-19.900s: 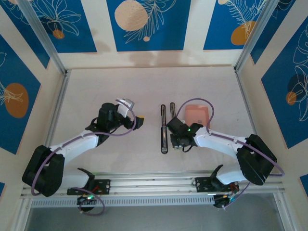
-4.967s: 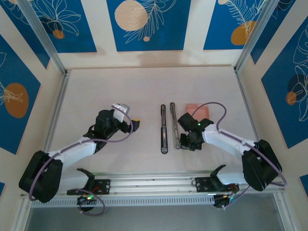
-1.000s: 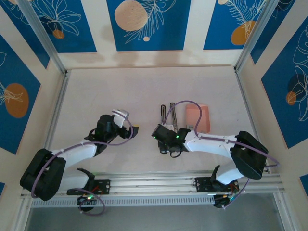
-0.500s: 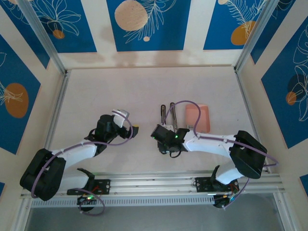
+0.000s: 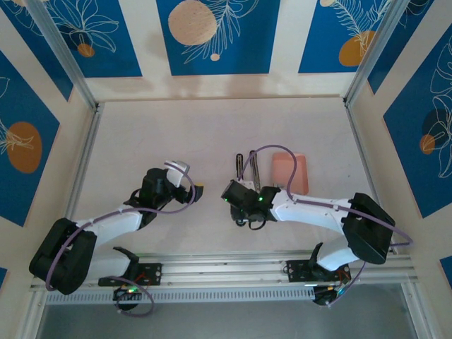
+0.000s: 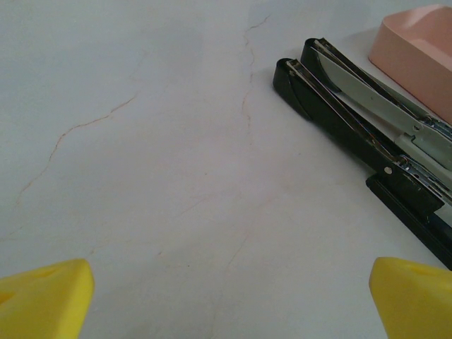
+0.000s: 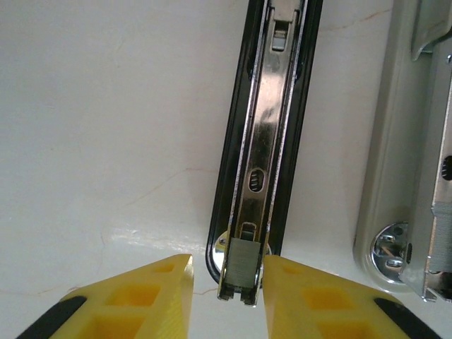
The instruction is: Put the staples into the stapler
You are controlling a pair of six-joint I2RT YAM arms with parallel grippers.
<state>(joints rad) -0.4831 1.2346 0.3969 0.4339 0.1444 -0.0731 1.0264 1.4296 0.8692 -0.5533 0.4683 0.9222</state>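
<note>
**My right tool at one stapler's near end, staples in its channel**

From above, two staplers lie side by side as slim bars on the pale surface [image 5: 212,127]. The pink tray [image 5: 290,173] is just to their right, its inside plain pink as far as I can tell. My right tool [image 5: 242,216] is at the bars' near end and my left tool [image 5: 200,189] is well apart to the left. Blue wall panels with orange discs and white leaves stand around. At my left wrist, my yellow fingers [image 6: 42,296] stand wide apart above bare, hairline-cracked surface, with the staplers and a tray corner to the right. At my right wrist, the staples [image 7: 244,274], a short grey strip, sit at the near end of the black bar's shiny channel. They lie between my fingers [image 7: 141,300], which stand slightly apart; one is clear of the strip, the other is at its edge.
</note>
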